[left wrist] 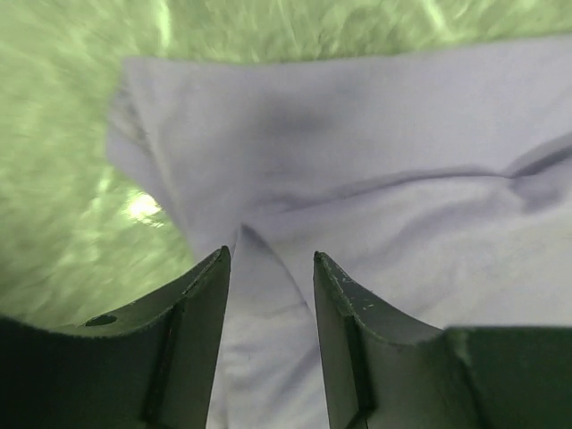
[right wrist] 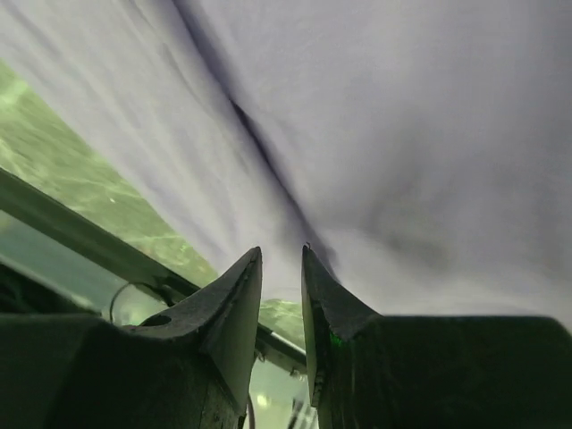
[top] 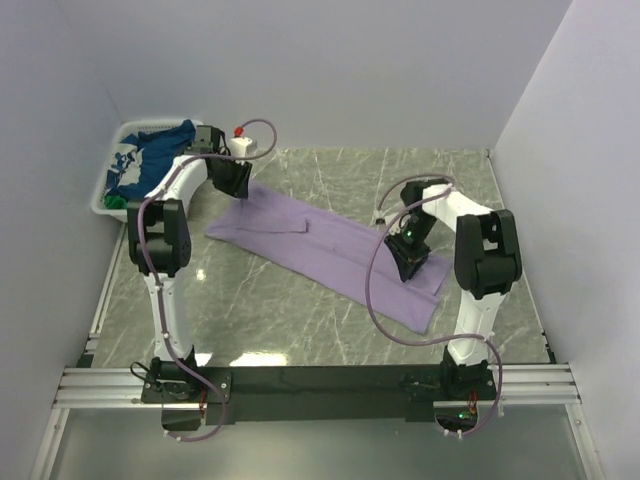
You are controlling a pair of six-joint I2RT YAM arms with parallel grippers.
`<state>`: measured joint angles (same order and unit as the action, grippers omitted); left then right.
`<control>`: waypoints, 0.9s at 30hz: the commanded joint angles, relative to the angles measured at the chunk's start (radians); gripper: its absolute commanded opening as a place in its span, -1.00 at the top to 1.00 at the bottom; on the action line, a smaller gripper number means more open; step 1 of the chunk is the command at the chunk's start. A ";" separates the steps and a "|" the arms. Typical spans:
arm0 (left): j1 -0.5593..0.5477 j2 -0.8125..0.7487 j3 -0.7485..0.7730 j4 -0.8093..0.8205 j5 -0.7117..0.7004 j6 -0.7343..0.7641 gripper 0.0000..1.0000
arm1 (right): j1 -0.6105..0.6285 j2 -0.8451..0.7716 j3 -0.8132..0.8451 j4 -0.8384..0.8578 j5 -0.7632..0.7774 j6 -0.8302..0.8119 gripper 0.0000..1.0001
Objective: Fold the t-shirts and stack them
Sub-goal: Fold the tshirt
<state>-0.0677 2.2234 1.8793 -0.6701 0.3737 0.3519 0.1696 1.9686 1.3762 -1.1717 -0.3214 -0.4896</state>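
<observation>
- Across the middle of the grey-green marbled desk (top: 300, 325) lies a large, plain lavender-purple t-shirt (top: 320, 245) of soft cloth. It is spread in a long band that slants from far left to near right, partly folded, with a few creases.
- Over the shirt's far-left end hangs the left tool (top: 238, 188), pointing down at the cloth.
- From the left wrist, the left tool (left wrist: 268, 255) shows its two dark fingers (left wrist: 201, 313) apart, with a raised ridge of the lavender-purple t-shirt (left wrist: 375, 161) in the gap. I cannot tell whether they pinch it.
- At the near-right end sits the right tool (top: 408, 265), down on the cloth.
- From the right wrist, the right tool (right wrist: 281, 250) has its fingers (right wrist: 237, 304) drawn close together. A dark crease in the lavender-purple t-shirt (right wrist: 402, 134) runs straight to the tips, but it does not grip the cloth.
- At the far-left corner stands a white slatted plastic basket (top: 103, 190). It holds a crumpled navy blue t-shirt with white print (top: 160, 150) — and a scrap of green cloth (top: 117, 201) at its near edge.
</observation>
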 commanded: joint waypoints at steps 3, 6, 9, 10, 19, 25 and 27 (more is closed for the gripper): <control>0.003 -0.262 -0.150 0.090 0.070 -0.100 0.02 | -0.053 -0.059 0.165 0.046 0.004 0.048 0.36; -0.009 -0.347 -0.293 0.124 0.085 -0.200 0.17 | -0.053 0.025 0.245 0.044 0.028 0.071 0.48; -0.021 -0.384 -0.406 0.136 0.071 -0.316 0.38 | -0.042 0.091 0.294 0.043 0.048 0.085 0.55; -0.033 -0.387 -0.429 0.139 0.065 -0.345 0.44 | -0.035 0.104 0.299 0.046 0.065 0.088 0.57; -0.058 -0.341 -0.542 0.167 -0.021 -0.485 0.57 | 0.007 0.098 0.087 0.107 0.170 0.111 0.79; -0.081 -0.208 -0.432 0.147 -0.076 -0.475 0.62 | 0.114 -0.008 -0.110 0.076 0.062 0.077 0.80; -0.086 -0.110 -0.360 0.133 -0.084 -0.453 0.64 | 0.172 -0.042 -0.158 0.061 0.018 0.053 0.80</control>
<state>-0.1356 2.0331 1.4246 -0.5587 0.3443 -0.1093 0.2672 1.9778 1.2858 -1.0916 -0.2302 -0.3988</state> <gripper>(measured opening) 0.184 0.104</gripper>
